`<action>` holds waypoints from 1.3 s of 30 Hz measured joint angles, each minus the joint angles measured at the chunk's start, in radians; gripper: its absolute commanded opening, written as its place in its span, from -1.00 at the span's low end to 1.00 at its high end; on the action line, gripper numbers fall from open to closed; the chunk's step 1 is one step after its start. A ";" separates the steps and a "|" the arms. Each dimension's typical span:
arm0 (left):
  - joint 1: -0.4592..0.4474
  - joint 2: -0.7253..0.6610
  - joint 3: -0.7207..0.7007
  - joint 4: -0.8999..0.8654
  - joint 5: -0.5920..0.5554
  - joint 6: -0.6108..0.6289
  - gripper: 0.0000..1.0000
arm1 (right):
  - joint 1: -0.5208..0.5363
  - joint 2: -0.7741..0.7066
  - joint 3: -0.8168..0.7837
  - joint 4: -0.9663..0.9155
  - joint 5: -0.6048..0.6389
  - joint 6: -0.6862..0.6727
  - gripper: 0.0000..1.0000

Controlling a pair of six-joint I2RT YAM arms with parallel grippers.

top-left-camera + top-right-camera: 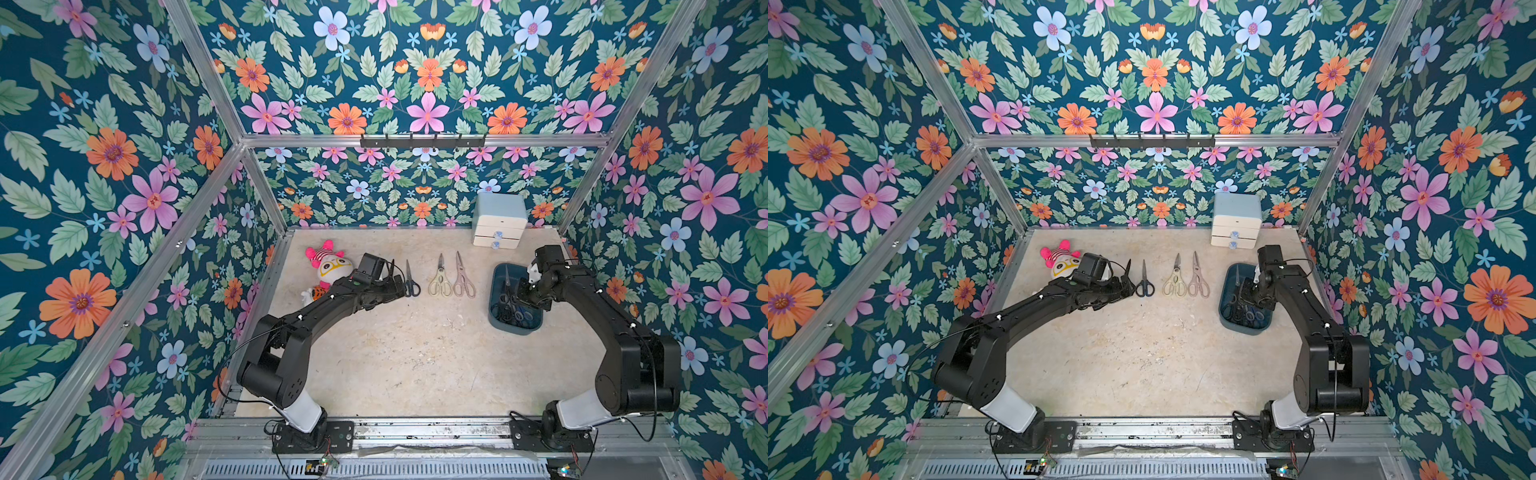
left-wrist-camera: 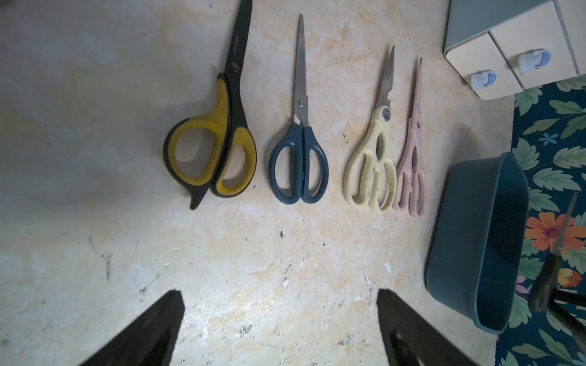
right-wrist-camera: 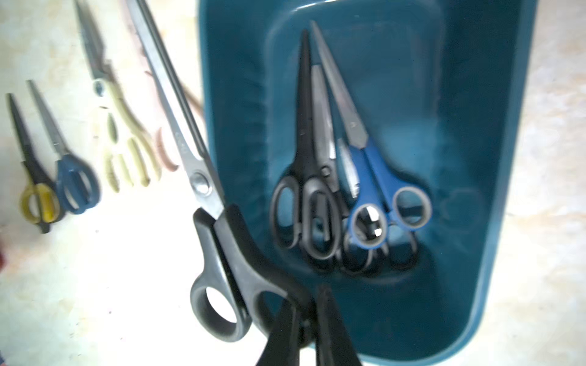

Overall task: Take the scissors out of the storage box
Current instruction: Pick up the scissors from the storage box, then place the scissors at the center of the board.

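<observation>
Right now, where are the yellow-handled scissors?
The yellow-handled scissors lie on the table at the row's left end, beside the dark-blue scissors, in the left wrist view.

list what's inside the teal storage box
The storage box holds a blue-handled pair lying over several black-handled scissors. Their stacked handles hide each other, so the exact count, and anything under the heap, cannot be seen.
</observation>
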 measured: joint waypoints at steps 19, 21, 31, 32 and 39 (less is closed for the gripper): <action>0.000 -0.173 -0.196 0.039 -0.077 -0.128 0.99 | 0.448 -0.088 -0.269 0.183 -0.024 0.351 -1.00; 0.000 -0.198 -0.211 0.037 -0.086 -0.130 0.99 | 0.447 -0.079 -0.296 0.201 -0.005 0.380 -1.00; 0.000 -0.257 -0.220 0.002 -0.135 -0.104 0.99 | 0.451 0.132 -0.194 0.227 0.058 0.369 -1.00; 0.000 -0.255 -0.218 0.002 -0.135 -0.097 0.99 | 0.450 0.158 -0.173 0.223 0.064 0.365 -1.00; 0.000 -0.269 -0.236 -0.001 -0.143 -0.094 0.99 | 0.443 0.222 -0.146 0.188 0.111 0.320 -1.00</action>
